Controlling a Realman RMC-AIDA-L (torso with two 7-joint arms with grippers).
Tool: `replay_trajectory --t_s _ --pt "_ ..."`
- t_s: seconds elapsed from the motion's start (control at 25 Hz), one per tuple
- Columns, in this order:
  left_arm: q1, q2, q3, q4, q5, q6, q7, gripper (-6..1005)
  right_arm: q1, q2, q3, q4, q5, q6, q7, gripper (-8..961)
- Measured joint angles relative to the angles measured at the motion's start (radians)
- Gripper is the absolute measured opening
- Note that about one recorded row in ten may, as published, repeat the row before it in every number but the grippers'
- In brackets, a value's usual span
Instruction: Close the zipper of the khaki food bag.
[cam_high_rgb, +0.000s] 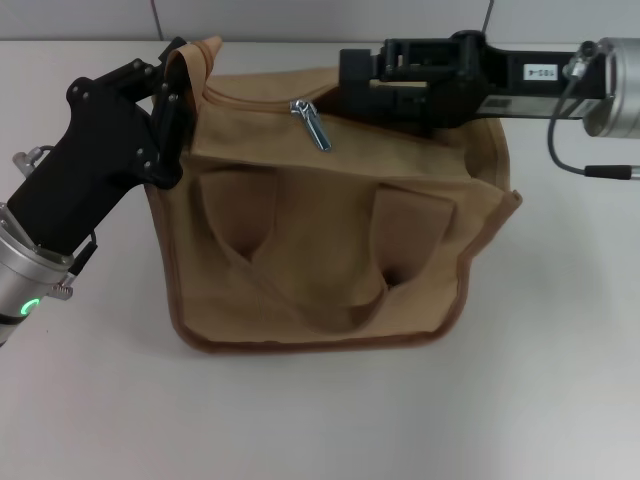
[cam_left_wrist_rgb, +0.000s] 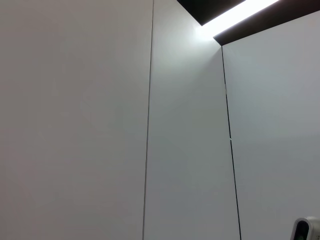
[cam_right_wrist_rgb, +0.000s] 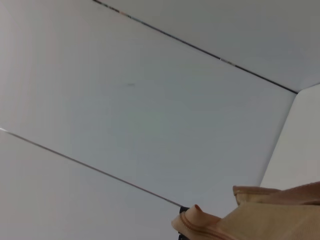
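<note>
The khaki food bag (cam_high_rgb: 330, 250) lies on the white table with its handles (cam_high_rgb: 300, 295) draped over its front. The zipper (cam_high_rgb: 250, 99) runs along the bag's top edge. Its silver slider (cam_high_rgb: 300, 106) sits near the middle, and the pull tab (cam_high_rgb: 318, 131) hangs down free. My left gripper (cam_high_rgb: 172, 98) is at the bag's upper left corner, closed on the fabric there. My right gripper (cam_high_rgb: 345, 88) reaches in from the right along the top edge, just right of the slider and covering that stretch of zipper. In the right wrist view only a bit of bag fabric (cam_right_wrist_rgb: 270, 220) shows.
The white table (cam_high_rgb: 330, 420) extends in front of and on both sides of the bag. A wall stands close behind the bag's top edge. The left wrist view shows only wall panels (cam_left_wrist_rgb: 100, 125) and a ceiling light (cam_left_wrist_rgb: 235, 12).
</note>
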Motion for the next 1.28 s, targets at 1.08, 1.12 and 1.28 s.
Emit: replay_trajectory --t_s 1.08,1.12,1.28 --pt "-0.014 0.000 -0.002 0.000 0.000 0.000 -0.001 21 0.017 -0.004 -0.066 -0.362 -0.158 -0.054 0.211 553" --pt "-0.016 0.000 -0.002 0.000 0.000 -0.001 -0.001 21 0.041 -0.004 -0.068 -0.398 -0.211 -0.055 0.248 553" --pt "-0.020 0.000 -0.002 0.000 0.000 -0.002 -0.001 21 0.102 -0.006 -0.077 -0.431 -0.305 -0.071 0.295 552"
